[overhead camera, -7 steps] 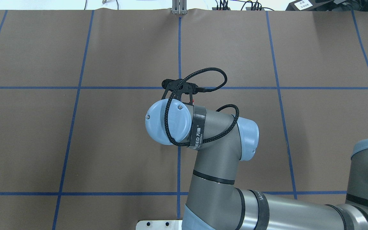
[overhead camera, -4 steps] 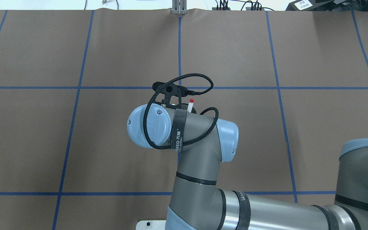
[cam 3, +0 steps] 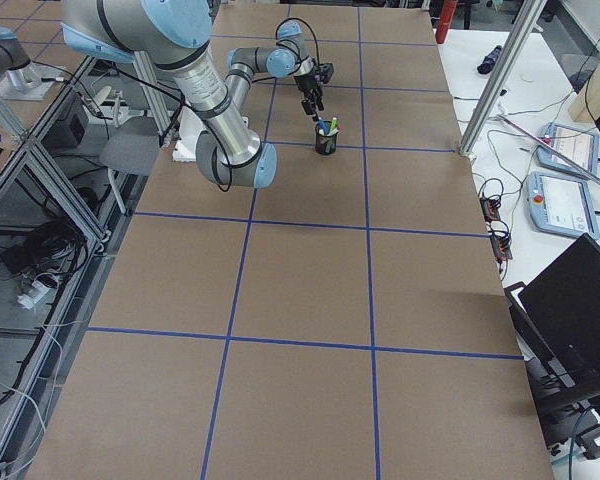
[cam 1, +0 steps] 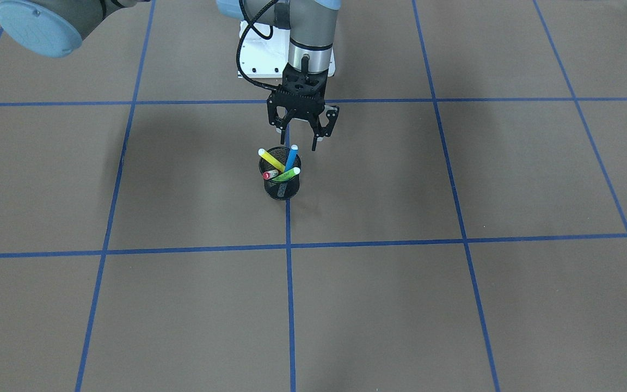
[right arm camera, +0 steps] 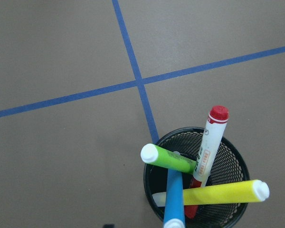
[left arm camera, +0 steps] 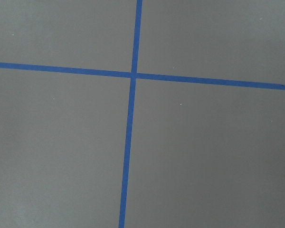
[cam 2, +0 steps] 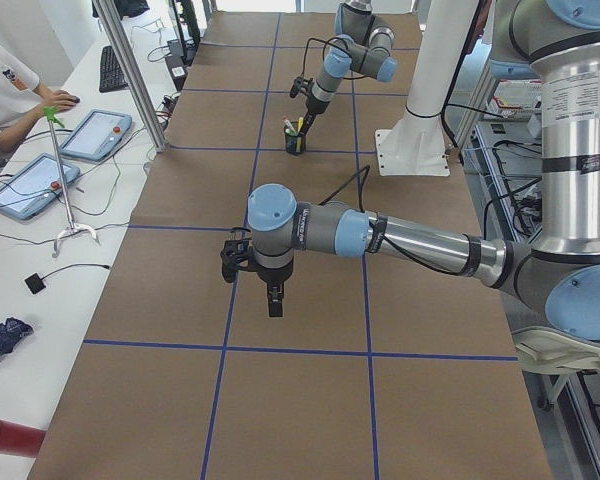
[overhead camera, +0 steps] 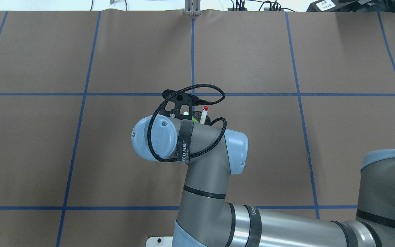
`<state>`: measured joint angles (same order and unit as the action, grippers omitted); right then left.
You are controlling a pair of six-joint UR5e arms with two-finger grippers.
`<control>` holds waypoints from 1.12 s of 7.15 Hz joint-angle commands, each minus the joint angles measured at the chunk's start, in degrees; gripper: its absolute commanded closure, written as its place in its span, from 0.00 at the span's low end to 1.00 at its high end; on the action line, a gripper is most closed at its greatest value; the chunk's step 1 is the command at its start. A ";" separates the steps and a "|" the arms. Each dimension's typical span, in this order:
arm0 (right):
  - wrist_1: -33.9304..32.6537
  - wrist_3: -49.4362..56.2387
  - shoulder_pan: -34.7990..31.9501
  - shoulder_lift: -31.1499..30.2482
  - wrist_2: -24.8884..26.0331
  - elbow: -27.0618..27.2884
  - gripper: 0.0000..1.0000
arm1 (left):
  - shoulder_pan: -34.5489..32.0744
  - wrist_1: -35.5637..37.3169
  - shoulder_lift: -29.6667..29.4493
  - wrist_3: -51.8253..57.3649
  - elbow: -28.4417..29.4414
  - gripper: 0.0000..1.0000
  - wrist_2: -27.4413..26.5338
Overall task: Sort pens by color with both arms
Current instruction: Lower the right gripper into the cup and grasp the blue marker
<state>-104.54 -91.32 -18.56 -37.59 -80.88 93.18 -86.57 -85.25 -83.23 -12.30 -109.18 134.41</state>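
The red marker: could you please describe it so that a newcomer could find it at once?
On the brown table with its blue tape grid, a black mesh cup stands on the centre line. Of the four pens in it, the red marker alone has a red cap and a white labelled barrel.

The table (cam 1: 455,179) is brown, crossed by a grid of blue lines (cam 1: 289,305). At the lower right of the right wrist view, the cup (right arm camera: 230,159) is black mesh. The yellow pen (right arm camera: 218,194), green pen (right arm camera: 173,160) and blue pen (right arm camera: 173,194) have white ends. The marker (right arm camera: 208,147) is red-capped, its label white with reddish print. The right arm (overhead camera: 211,161) is grey with pale blue caps.
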 commanded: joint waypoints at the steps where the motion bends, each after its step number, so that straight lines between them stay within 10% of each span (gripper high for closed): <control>1: -0.05 0.17 -0.07 -0.11 0.03 -0.36 0.43 | 0.00 0.00 0.00 0.00 -0.07 0.00 -0.02; 7: 0.03 0.61 -0.16 -0.55 0.37 -0.45 0.50 | 0.00 -0.09 0.00 0.09 0.11 0.00 -0.02; 8: 0.03 0.61 -0.16 -0.55 0.38 -0.71 0.65 | 0.00 -0.09 0.00 0.09 0.02 0.00 -0.02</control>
<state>-104.53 -90.72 -18.68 -38.10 -80.61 92.66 -86.57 -85.31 -83.23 -12.22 -109.09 134.39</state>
